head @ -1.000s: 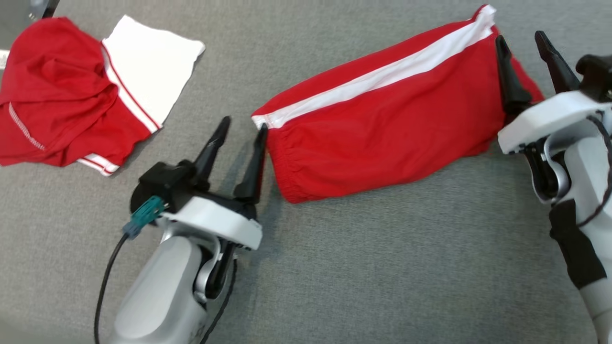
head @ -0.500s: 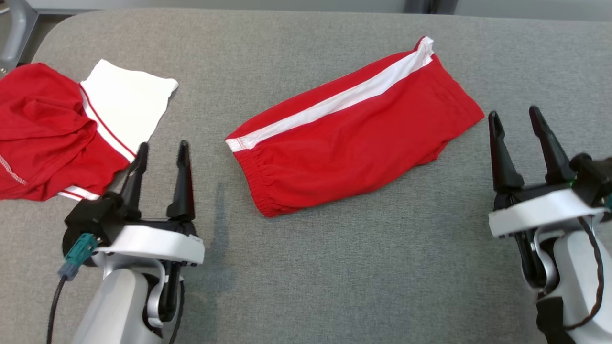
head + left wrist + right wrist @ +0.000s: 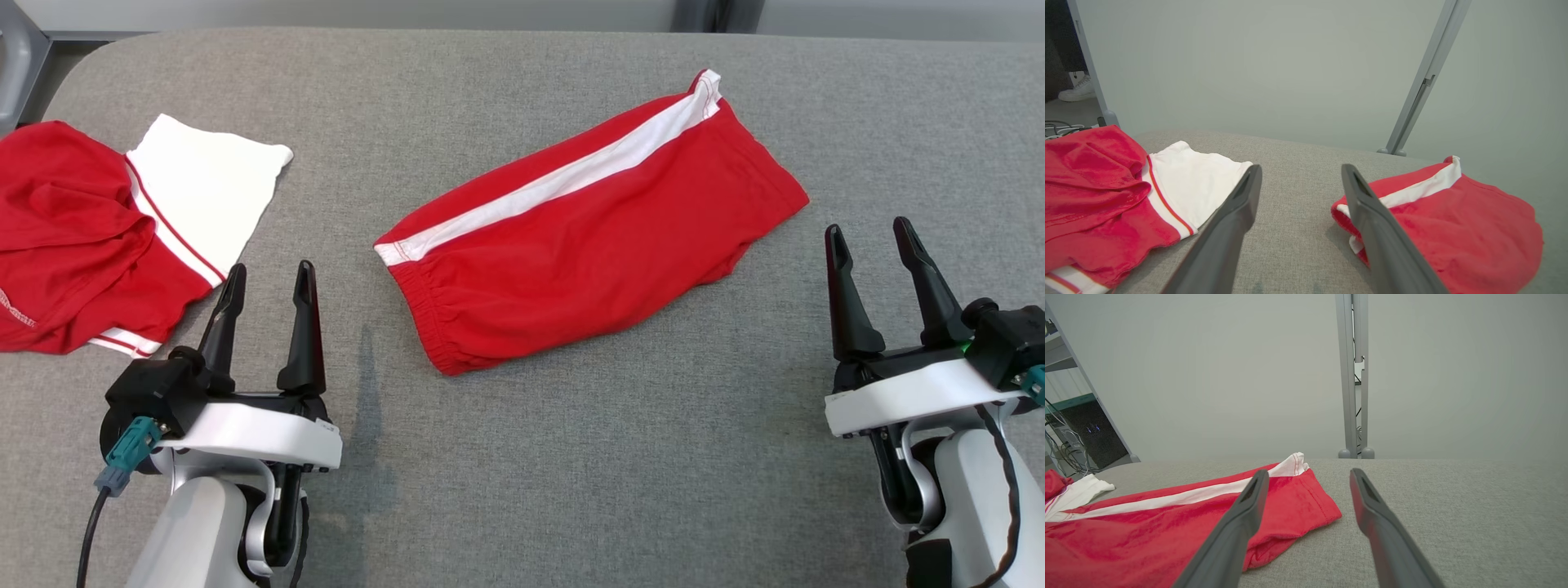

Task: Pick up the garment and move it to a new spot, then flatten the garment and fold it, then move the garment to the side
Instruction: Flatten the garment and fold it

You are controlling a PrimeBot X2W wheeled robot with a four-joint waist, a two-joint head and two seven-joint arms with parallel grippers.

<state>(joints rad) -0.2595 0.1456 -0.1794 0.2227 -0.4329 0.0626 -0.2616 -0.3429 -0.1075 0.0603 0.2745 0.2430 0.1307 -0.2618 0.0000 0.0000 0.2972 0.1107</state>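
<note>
The red shorts (image 3: 588, 237) are lying folded between the left gripper (image 3: 271, 268) and right gripper (image 3: 867, 226), both standing spread and empty; pinching both short ends evenly, I reckon, is what's keeping the fold intact when sliding it aside.

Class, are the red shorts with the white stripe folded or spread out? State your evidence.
Folded: the red fabric shorts with a white stripe lie as one narrow panel, layered edges showing.

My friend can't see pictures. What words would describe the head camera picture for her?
Folded red shorts with a white side stripe lie on a grey table, between the open left pincer and open right pincer, which touch nothing. A crumpled red and white garment lies at the table's left.
</note>
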